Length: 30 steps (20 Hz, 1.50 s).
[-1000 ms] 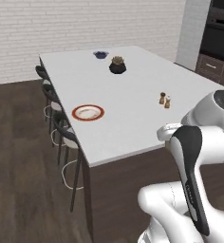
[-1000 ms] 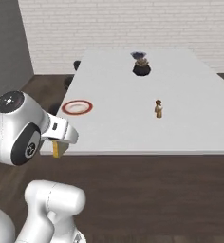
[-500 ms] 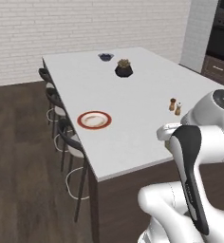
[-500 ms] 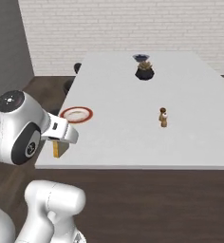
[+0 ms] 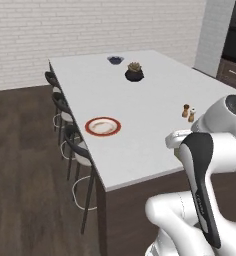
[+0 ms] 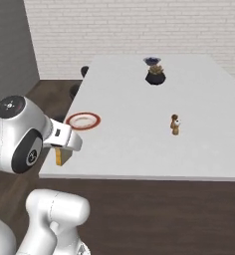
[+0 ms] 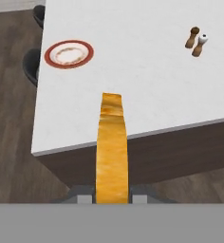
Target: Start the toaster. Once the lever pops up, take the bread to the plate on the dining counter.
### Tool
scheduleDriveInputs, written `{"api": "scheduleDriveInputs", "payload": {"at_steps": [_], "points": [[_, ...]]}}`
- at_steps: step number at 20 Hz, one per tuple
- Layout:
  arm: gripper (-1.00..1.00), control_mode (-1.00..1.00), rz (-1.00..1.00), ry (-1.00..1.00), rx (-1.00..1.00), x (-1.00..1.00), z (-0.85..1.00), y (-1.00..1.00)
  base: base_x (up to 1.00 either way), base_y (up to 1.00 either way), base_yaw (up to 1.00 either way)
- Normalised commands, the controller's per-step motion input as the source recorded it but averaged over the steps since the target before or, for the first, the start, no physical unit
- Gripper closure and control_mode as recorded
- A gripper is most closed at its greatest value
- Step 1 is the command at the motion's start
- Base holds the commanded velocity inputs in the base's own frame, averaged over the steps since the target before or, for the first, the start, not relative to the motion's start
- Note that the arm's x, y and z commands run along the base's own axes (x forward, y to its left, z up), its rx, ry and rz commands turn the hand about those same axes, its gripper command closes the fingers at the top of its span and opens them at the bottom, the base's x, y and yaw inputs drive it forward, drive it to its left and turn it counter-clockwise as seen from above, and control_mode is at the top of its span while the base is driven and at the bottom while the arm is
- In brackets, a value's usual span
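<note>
**Bread pinched in gripper, held short of the dining counter's near edge**

Two-finger gripper is clamped on a flat yellowish-tan slice of bread, which sticks straight out ahead of the fingers, narrow edge toward the hand camera. In the right base view the bread hangs below the white hand, seen against the near left corner of the slab.

Large white rectangular dining counter with dark wood base lies ahead of the gripper; the slice's far tip overlaps the counter's near edge in the hand view.

Round plate with broad red-orange rim and white centre sits ahead and to the left of the gripper, near the counter's left edge, well apart from the bread. Same plate in the left base view, and in the right base view.

Brown and white pair of small shakers stands ahead and to the right, touching or just beside each other. Dark round pot with a green plant is far ahead, a small dark bowl just beyond it. Black stools line the counter's left side, beside the plate.
</note>
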Motion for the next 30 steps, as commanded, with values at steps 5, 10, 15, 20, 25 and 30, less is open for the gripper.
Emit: {"api": "scheduleDriveInputs", "payload": {"at_steps": [5, 10, 15, 20, 25, 30], "points": [[1.00, 1.00, 0.00, 0.00, 0.00, 0.00, 0.00, 0.00, 0.32, 0.81, 0.01], [1.00, 1.00, 0.00, 0.00, 0.00, 0.00, 0.00, 0.00, 0.24, -0.07, 0.02], [1.00, 1.00, 0.00, 0.00, 0.00, 0.00, 0.00, 0.00, 0.19, 0.27, 0.00], [1.00, 1.00, 0.00, 0.00, 0.00, 0.00, 0.00, 0.00, 0.00, 1.00, 0.00], [1.00, 1.00, 0.00, 0.00, 0.00, 0.00, 0.00, 0.00, 0.14, 0.87, 0.00], [1.00, 1.00, 0.00, 0.00, 0.00, 0.00, 0.00, 0.00, 0.12, 0.76, 0.00]]}}
